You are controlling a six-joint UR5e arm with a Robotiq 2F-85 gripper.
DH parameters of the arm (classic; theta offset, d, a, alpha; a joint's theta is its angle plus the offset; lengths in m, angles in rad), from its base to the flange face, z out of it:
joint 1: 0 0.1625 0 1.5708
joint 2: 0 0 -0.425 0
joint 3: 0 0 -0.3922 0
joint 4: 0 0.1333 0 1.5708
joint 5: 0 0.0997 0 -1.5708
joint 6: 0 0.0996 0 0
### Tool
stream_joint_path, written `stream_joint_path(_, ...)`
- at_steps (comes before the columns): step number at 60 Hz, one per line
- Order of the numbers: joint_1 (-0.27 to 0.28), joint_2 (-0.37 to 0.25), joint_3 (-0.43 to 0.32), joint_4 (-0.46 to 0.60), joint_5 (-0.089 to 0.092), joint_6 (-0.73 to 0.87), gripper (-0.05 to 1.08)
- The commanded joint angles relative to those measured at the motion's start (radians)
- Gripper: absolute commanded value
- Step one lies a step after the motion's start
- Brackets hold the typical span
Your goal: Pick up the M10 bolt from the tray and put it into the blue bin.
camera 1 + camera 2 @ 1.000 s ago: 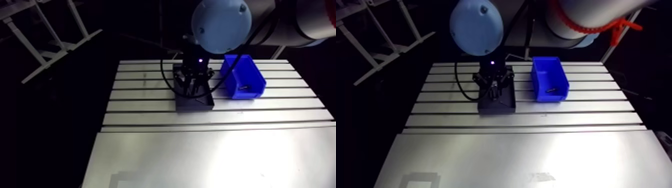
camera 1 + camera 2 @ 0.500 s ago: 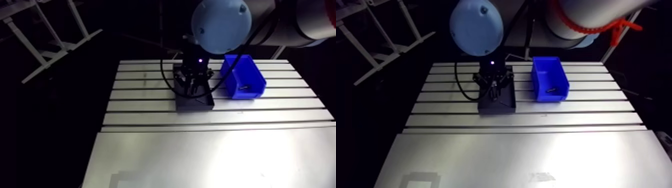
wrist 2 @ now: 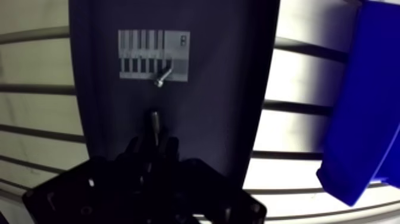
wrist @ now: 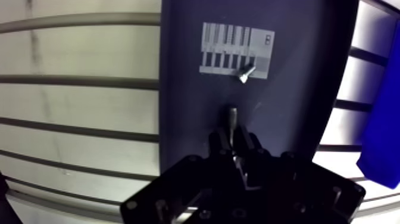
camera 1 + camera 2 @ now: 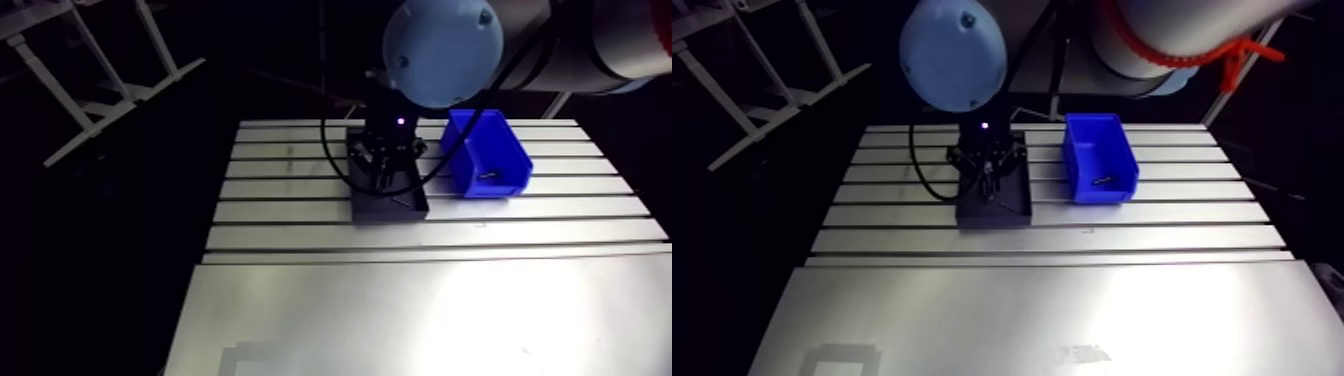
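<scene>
- The M10 bolt (image 4: 231, 116) is a short dark stick. It lies low in the tray, and its far end pokes out just ahead of the gripper.
- The gripper (image 4: 234, 142) is down inside the tray. Its two fingers (image 4: 218, 140) are close together with the near end of the bolt between them. To me it looks like they are not squeezing the bolt yet, though it is dark there.
- The tray (image 4: 190, 89) is a flat dark box. I cannot tell if the bolt touches its floor or hangs just above it.
- A small shiny screw (image 4: 244, 74) lies farther ahead of the fingers, at about 12 o'clock from the bolt and apart from it. It rests on the edge of a white striped label (image 4: 220, 47).
- In the arm view, the blue bin (image 5: 485, 155) stands at 3 o'clock from the tray, near it but not touching. A tiny dark thing lies in it, and I cannot tell what it is.
- Both stand on the slotted table (image 5: 400, 300).
- So I think the grab is not done yet. The lift, the move over to the bin and the drop are all left to do.
</scene>
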Motion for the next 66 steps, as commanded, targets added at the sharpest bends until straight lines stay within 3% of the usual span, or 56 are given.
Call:
stream_joint_path(1, -0.001, 0.000, 0.000, 0.000, 0.000, -0.001, 0.81)
stream_joint_path(31, 0.006, -0.022, -0.007, 0.003, 0.012, -0.012, 0.93)
stream_joint_path(52, 0.009, -0.080, -0.020, 0.033, 0.008, -0.015, 1.01)
stream_joint_path(66, 0.009, -0.134, -0.051, 0.109, 0.006, -0.019, 1.05)
